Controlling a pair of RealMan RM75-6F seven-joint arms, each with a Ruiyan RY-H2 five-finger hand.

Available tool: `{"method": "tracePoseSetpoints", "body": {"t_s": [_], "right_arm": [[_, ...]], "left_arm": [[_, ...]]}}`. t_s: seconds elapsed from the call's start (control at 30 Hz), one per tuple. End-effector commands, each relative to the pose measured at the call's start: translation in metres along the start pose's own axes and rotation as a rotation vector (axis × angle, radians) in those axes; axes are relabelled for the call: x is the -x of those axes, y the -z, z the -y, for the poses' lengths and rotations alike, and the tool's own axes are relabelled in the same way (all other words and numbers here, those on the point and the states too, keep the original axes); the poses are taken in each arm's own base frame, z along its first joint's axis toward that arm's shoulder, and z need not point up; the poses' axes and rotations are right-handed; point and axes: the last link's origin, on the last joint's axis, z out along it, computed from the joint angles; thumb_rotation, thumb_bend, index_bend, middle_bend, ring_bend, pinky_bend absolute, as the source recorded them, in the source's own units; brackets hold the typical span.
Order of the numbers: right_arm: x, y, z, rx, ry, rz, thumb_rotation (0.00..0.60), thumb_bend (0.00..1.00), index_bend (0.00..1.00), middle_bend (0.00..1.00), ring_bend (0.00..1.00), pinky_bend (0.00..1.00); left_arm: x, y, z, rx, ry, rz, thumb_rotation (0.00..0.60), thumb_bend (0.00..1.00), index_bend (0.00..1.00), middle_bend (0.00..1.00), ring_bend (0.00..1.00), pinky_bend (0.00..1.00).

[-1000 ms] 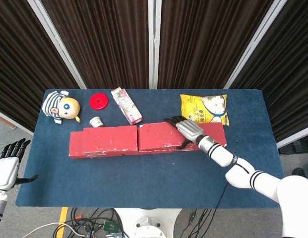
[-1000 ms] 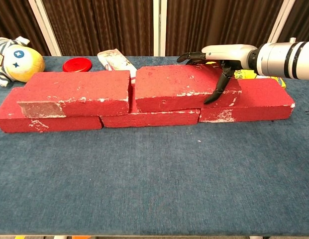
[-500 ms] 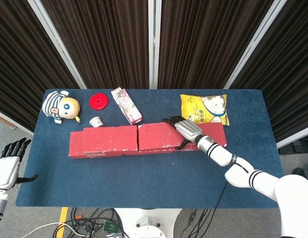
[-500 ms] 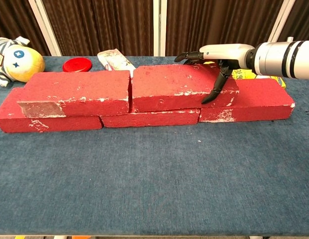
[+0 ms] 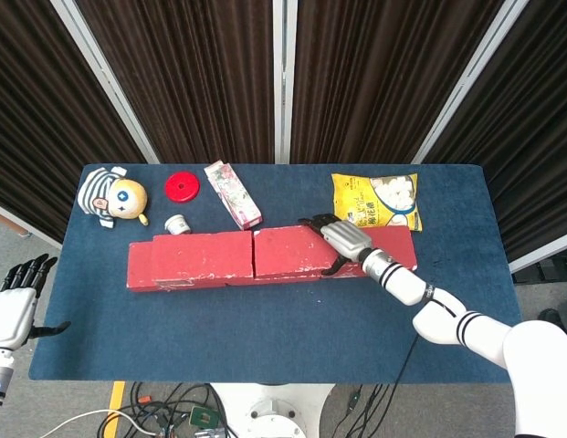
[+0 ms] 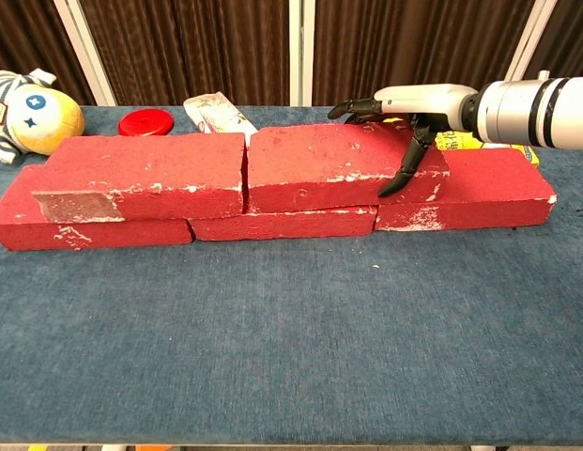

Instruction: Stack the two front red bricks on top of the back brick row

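1. Left hand (image 5: 13, 306): lower left of the head view, off the worktop (image 5: 265, 319), fingers spread, holding nothing.
2. Left upper brick (image 6: 145, 174): lies on the bottom brick row (image 6: 282, 224), left of centre.
3. Right upper brick (image 6: 338, 164): butted against the left one, atop the row.
4. Right hand (image 6: 404, 117): grips that brick's right end, fingers over the top, thumb down the front face.

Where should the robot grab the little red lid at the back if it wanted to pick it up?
Probably by its rim, coming straight down from above. The red lid lies flat and round on the blue table, so its edge is the only part that fingers could pinch. The striped toy sits close on one side.
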Motion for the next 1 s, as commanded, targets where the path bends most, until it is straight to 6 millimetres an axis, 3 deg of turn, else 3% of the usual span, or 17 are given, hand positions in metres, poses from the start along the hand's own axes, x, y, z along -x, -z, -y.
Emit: {"method": "tracePoseSetpoints", "body": {"t_s": [0.03,1.0], "right_arm": [[0.0000,-0.0008,0.0010,-0.001,-0.003,-0.001,0.600,0.09,0.00,0.23,0.00,0.00],[0.0031,-0.0025,0.0037,0.011,-0.022,0.010,0.600,0.08,0.00,0.23,0.00,0.00]], "left_arm": [[-0.0007,0.0005,0.0002,0.000,-0.001,0.000,0.600,0.00,0.00,0.00,0.00,0.00],[0.0001,0.0013,0.0029,-0.004,0.015,0.014,0.600,0.00,0.00,0.00,0.00,0.00]]}}
